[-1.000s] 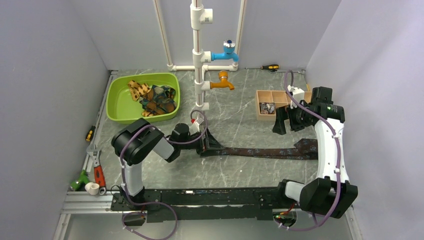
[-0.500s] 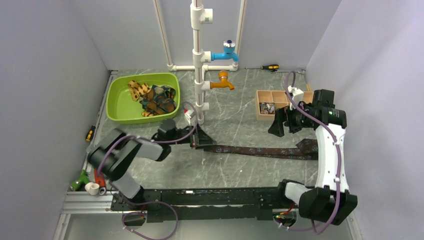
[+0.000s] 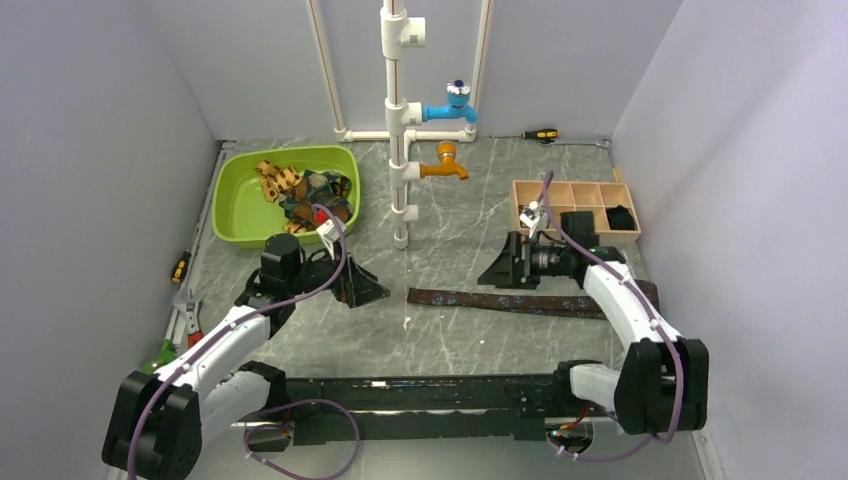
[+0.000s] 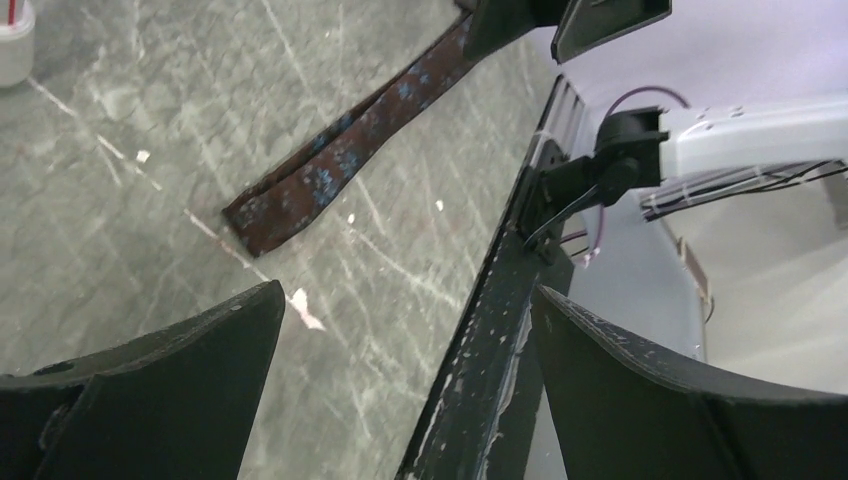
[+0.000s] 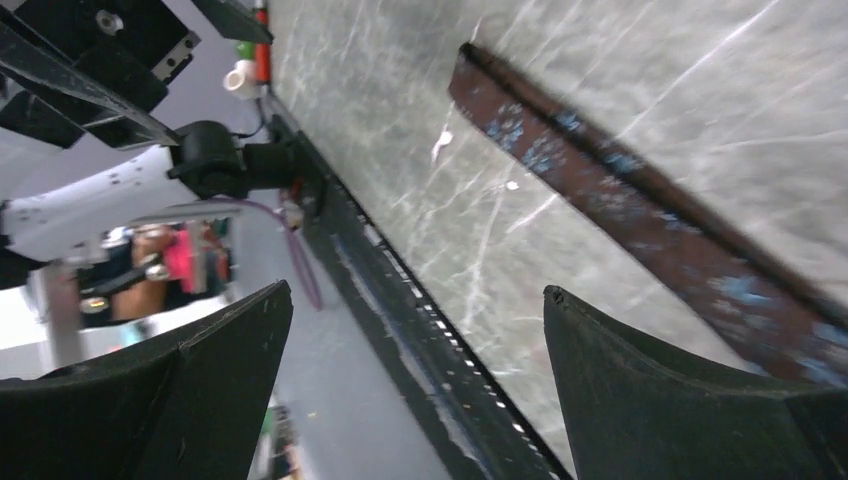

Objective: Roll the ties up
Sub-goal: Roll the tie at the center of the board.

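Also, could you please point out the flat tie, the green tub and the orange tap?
flat tie (image 3: pixel 520 303): top view, middle of its length.
green tub (image 3: pixel 243 205): top view, bare floor, left side.
orange tap (image 3: pixel 446 168): top view, on its body.

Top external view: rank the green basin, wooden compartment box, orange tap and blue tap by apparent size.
1. Green plastic basin
2. Wooden compartment box
3. Orange tap and blue tap: alike, not ranked.
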`<action>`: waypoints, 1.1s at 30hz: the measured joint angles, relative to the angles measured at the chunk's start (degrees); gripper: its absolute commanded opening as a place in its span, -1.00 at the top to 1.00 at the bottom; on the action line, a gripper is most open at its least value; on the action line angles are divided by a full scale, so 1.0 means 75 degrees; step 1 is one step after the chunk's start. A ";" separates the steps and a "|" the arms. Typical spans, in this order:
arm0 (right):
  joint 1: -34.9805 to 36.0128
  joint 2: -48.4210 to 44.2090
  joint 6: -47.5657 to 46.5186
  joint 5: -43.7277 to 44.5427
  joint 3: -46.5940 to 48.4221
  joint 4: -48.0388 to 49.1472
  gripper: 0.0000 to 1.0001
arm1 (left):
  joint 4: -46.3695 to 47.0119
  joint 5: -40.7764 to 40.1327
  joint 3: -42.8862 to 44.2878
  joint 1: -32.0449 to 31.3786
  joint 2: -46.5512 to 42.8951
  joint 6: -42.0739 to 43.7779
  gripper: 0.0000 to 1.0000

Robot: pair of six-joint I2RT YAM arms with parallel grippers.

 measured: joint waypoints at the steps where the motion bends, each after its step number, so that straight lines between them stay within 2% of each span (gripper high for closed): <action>1: 0.0227 0.0090 0.0504 -0.0052 -0.0332 0.0460 -0.93 | -0.0169 0.0000 0.0000 0.0015 0.0000 0.0152 -0.99; 8: 0.1684 0.1381 0.3040 -0.0192 -0.1201 0.3678 -0.93 | -0.0399 0.0064 -0.0082 0.0052 0.0055 0.0469 -0.99; 20: 0.2669 0.4266 0.5563 -0.1017 -0.1145 0.7796 -0.84 | -0.0189 0.0122 -0.0289 0.0052 0.0242 0.0326 -0.99; 23: 0.2818 0.4572 0.5680 -0.1145 -0.1102 0.8183 -0.83 | -0.0192 0.0122 -0.0289 0.0052 0.0245 0.0332 -0.99; 28: 0.2728 0.5444 0.4852 -0.1256 -0.0778 0.7930 -0.80 | -0.0242 0.0131 -0.0286 0.0055 0.0318 0.0600 -0.99; 33: 0.2550 0.5890 0.4398 -0.2069 -0.0353 0.7341 -0.75 | -0.0915 0.0294 -0.0152 0.0064 0.0358 0.1880 -0.99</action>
